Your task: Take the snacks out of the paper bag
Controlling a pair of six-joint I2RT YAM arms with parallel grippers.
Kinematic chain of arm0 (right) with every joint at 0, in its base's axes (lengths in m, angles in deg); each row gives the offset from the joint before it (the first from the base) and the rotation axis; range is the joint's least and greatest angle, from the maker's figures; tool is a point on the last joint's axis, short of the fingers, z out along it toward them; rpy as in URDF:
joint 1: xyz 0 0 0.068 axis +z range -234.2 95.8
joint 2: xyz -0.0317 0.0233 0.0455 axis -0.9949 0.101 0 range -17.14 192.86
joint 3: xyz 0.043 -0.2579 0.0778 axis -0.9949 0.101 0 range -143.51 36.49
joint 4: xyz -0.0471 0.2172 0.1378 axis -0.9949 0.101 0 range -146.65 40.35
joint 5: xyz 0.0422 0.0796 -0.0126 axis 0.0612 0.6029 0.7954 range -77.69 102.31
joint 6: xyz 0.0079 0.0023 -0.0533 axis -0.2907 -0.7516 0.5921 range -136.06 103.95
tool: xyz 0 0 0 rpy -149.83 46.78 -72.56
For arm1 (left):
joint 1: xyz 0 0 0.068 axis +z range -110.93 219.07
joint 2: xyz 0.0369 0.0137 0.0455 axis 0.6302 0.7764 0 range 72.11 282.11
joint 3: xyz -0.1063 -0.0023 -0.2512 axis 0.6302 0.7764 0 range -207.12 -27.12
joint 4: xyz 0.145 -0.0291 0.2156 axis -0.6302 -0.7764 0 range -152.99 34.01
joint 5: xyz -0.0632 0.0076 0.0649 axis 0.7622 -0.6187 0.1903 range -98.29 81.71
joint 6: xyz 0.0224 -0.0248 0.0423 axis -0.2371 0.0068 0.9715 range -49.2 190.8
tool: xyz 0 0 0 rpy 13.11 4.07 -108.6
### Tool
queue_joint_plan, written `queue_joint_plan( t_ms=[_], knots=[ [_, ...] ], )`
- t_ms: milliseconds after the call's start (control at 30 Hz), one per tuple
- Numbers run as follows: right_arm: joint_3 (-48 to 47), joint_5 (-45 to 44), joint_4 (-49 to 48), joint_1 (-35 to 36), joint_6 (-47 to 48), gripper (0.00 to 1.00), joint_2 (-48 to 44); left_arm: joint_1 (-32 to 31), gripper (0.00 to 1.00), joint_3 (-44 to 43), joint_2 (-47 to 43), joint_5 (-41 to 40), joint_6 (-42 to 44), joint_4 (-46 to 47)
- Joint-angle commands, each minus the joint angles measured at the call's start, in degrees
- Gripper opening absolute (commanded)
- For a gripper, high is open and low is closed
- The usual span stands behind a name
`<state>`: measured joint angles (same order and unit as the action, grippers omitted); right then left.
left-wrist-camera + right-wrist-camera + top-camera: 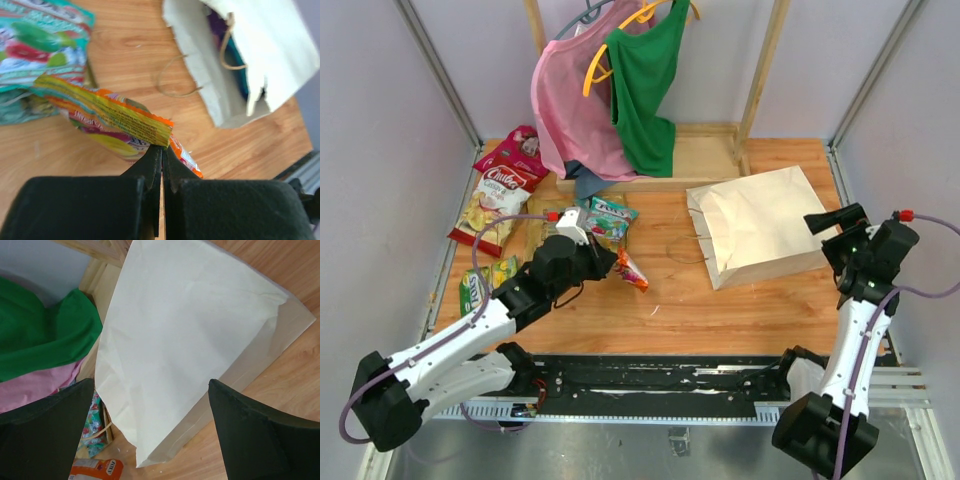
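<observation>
Over the table (680,312) — left gripper (161,150) tight on orange packet (112,116), right gripper (151,381) wide.

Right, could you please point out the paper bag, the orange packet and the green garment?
paper bag (765,225), top view, middle of upper face
orange packet (110,116), left wrist view, its crimped end seam
green garment (645,90), top view, middle of cloth

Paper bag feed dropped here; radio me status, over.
Left gripper shut on orange packet. Right gripper open at paper bag. More snacks inside bag. Nothing blocking.
</observation>
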<state>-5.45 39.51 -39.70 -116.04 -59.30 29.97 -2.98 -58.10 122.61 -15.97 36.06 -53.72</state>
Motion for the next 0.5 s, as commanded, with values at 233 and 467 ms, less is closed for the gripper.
queue_joint_plan(
  t_ms=[233, 467],
  knots=[
    [-2.4, -7.7, 6.1, 4.4, 3.0, 0.99, -2.1, 0.3, 0.01, -11.2, -3.7, -17.2, -19.5, -38.0],
    [-1.2, -8.0, 5.0, 5.3, 2.9, 0.98, -2.1, 0.3, 0.0, -18.3, -7.6, -27.3, -43.7, -57.4]
  ],
)
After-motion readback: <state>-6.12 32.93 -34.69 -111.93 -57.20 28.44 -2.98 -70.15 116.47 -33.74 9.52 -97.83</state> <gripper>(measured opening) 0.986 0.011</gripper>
